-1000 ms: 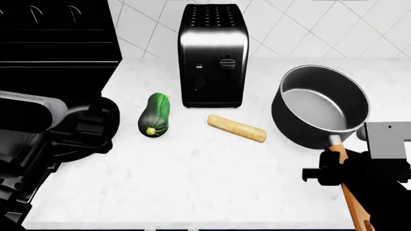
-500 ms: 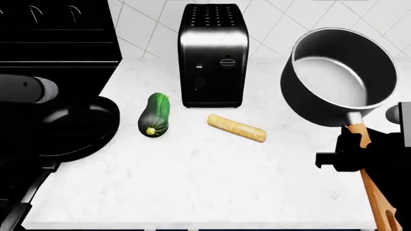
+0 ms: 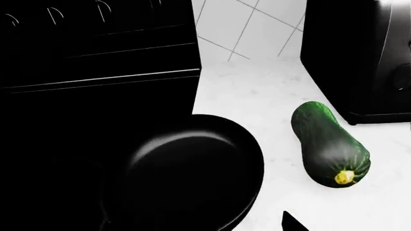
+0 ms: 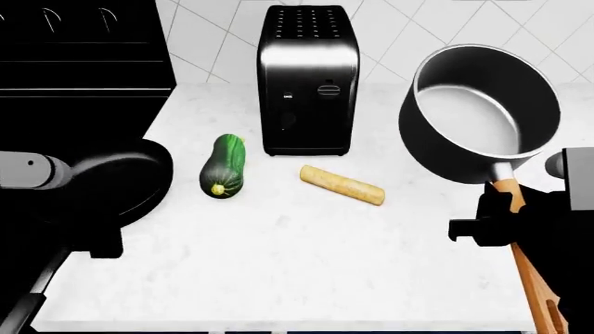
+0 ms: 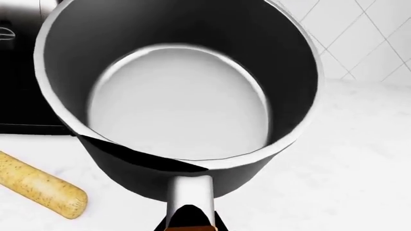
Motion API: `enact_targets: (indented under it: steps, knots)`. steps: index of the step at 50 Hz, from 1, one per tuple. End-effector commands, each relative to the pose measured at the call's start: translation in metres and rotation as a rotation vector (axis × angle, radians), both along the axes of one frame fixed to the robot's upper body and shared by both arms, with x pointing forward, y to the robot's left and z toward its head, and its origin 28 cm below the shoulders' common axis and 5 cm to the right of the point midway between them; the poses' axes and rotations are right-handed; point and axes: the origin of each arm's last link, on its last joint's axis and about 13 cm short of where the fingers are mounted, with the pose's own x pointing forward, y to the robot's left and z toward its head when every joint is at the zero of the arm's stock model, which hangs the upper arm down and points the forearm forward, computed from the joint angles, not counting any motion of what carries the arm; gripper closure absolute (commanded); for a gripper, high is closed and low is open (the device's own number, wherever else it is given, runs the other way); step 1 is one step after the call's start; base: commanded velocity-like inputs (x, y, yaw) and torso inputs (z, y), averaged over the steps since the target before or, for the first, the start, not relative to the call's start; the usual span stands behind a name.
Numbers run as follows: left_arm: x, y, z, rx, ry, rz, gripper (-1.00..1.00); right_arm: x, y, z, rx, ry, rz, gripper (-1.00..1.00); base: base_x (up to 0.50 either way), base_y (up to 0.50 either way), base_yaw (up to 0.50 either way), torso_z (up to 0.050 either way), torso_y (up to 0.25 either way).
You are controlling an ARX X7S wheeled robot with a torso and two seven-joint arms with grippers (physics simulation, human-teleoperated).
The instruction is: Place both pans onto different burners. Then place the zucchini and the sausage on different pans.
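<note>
— What sits between the two pans?

— A toaster (image 4: 307, 80) at the back of the white counter (image 4: 278, 264), with the zucchini (image 4: 224, 166) and the sausage (image 4: 341, 185) lying apart in front of it.

— Where are the pans?

— The saucepan (image 4: 478, 111) is tilted, off the counter at the right; the right gripper (image 4: 501, 216) is clamped on its wooden handle (image 4: 529, 271). The frying pan (image 4: 116, 181) sits at the counter's left edge, overlapping the black stovetop (image 4: 74, 111), just beside the zucchini.

— And the left gripper (image 4: 93, 236)?

— Too dark; I cannot tell how its jaws stand.
</note>
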Motion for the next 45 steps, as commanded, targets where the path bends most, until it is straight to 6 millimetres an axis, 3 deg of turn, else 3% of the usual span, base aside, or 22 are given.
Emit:
enact_targets:
  steps: [1, 32, 45]
  knots:
    - [-0.010, 0.004, -0.010, 0.001, 0.055, 0.018, -1.00, 0.006, -0.001, 0.003, -0.016, -0.034, -0.026, 1.00, 0.00, 0.00, 0.00, 0.000, 0.010]
    - [0.004, 0.011, -0.032, -0.095, 0.082, 0.051, -1.00, 0.015, 0.003, -0.005, -0.013, -0.009, -0.009, 1.00, 0.00, 0.00, 0.00, 0.000, 0.001]
    - [-0.001, 0.017, -0.033, -0.101, 0.080, 0.080, -1.00, 0.018, 0.006, -0.007, -0.016, -0.004, -0.002, 1.00, 0.00, 0.00, 0.00, 0.000, 0.002]
